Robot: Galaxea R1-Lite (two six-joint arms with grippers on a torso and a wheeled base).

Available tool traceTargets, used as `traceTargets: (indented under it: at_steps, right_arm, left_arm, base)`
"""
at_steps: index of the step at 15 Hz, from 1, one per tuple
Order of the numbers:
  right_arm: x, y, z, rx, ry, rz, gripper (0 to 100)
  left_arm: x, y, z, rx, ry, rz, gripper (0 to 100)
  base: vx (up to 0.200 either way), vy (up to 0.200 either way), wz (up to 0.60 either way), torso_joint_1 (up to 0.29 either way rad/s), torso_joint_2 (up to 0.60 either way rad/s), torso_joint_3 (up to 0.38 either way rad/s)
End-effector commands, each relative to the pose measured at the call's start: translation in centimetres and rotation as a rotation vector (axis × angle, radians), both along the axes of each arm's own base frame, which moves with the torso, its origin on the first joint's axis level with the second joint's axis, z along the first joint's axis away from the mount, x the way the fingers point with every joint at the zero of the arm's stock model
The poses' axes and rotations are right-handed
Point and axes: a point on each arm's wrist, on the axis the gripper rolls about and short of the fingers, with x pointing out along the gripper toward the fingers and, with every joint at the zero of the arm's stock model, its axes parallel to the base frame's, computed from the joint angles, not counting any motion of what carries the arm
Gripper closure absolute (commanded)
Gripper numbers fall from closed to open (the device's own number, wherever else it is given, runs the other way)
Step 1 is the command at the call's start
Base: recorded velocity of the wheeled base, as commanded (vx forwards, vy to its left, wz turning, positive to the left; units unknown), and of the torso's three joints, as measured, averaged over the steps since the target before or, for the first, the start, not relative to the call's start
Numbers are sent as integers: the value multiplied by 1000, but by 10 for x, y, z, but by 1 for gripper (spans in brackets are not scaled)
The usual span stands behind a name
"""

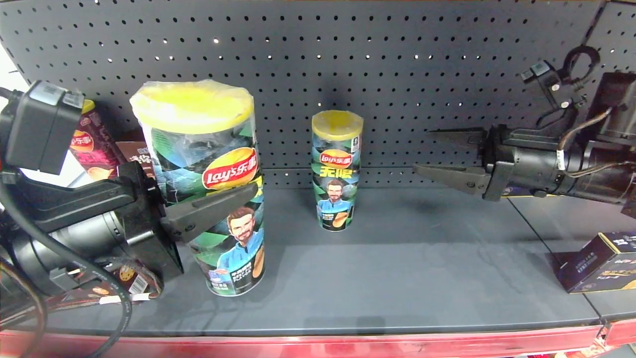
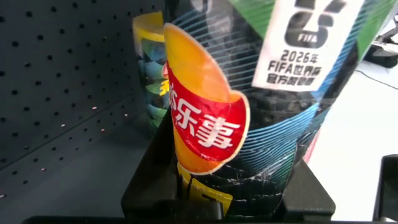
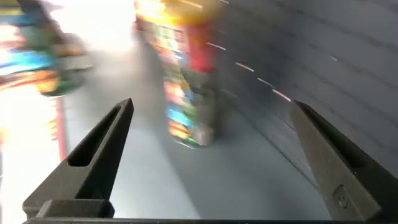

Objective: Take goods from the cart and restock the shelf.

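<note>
The can point(image 1: 208, 149) — yellow lid, plastic wrap, green-blue print — is upright near the shelf's point(image 1: 397, 278) red front lip point(image 1: 318, 344), clamped in the left gripper point(image 1: 223, 199). A smaller can point(image 1: 337, 169) stands at its 2 o'clock, by the pegboard point(image 1: 397, 59). Grey shelf stretches on to 3 o'clock, where the right gripper point(image 1: 422, 151) hangs — jaws wide apart.

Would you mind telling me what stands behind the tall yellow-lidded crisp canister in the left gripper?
The grey perforated back panel and maroon snack packets, partly hidden by the left gripper. Anything directly behind the tall yellow-lidded canister is covered.
</note>
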Motion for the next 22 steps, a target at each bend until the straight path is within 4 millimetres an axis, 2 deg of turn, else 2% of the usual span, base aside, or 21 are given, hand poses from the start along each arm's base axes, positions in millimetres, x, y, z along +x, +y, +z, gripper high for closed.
traceTargets:
  at_steps: [1, 3, 12, 17, 21, 22]
  right_arm:
    - [26, 15, -13, -11, 17, 103, 0]
    - [41, 22, -18, -5, -21, 195, 0]
    - [77, 64, -45, -13, 5, 263, 0]
    - [88, 81, -64, -24, 37, 286, 0]
    - [95, 95, -72, -25, 40, 307, 0]
    - [98, 103, -77, -28, 46, 320, 0]
  left_arm:
    - [4, 6, 0, 0, -2, 32, 100]
    - [4, 7, 0, 1, -1, 34, 100]
    - [4, 7, 0, 0, -2, 35, 100]
    - [4, 7, -2, 3, 4, 35, 100]
    - [5, 6, -1, 3, 4, 34, 100]
    - [5, 6, -1, 2, 2, 35, 100]
  base:
    - [0, 0, 0, 0, 0, 0]
    - [0, 0, 0, 0, 0, 0]
    - [0, 0, 0, 0, 0, 0]
    - [0, 0, 0, 0, 0, 0]
    - [0, 0, 0, 0, 0, 0]
    - [0, 0, 0, 0, 0, 0]
